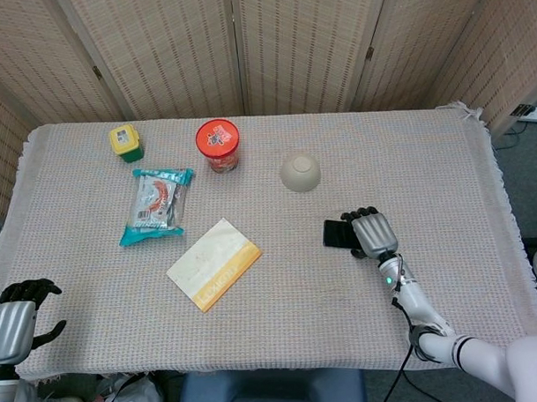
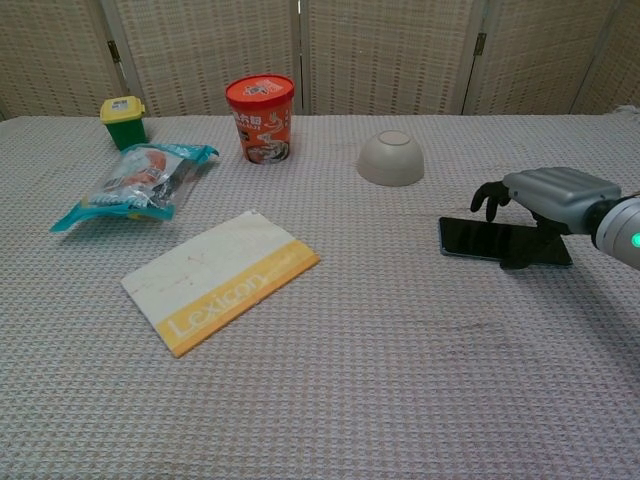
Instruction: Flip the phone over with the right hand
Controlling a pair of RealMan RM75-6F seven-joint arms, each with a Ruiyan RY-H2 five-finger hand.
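Note:
The black phone (image 1: 338,233) (image 2: 480,239) lies flat, screen up, on the woven tablecloth right of centre. My right hand (image 1: 374,235) (image 2: 548,193) hovers over the phone's right end. Its dark fingers (image 2: 489,199) arch down past the far edge, and the thumb (image 2: 520,260) reaches the near edge. The phone's right part is hidden under the hand, and the phone is not lifted. My left hand (image 1: 19,316) sits empty at the table's near left corner with fingers loosely spread; only the head view shows it.
An upturned beige bowl (image 1: 299,173) (image 2: 391,158) stands just behind the phone. Further left are a red cup-noodle tub (image 1: 217,144), a snack packet (image 1: 158,203), a small green and yellow container (image 1: 125,142) and a white-yellow Lexicon booklet (image 1: 214,263).

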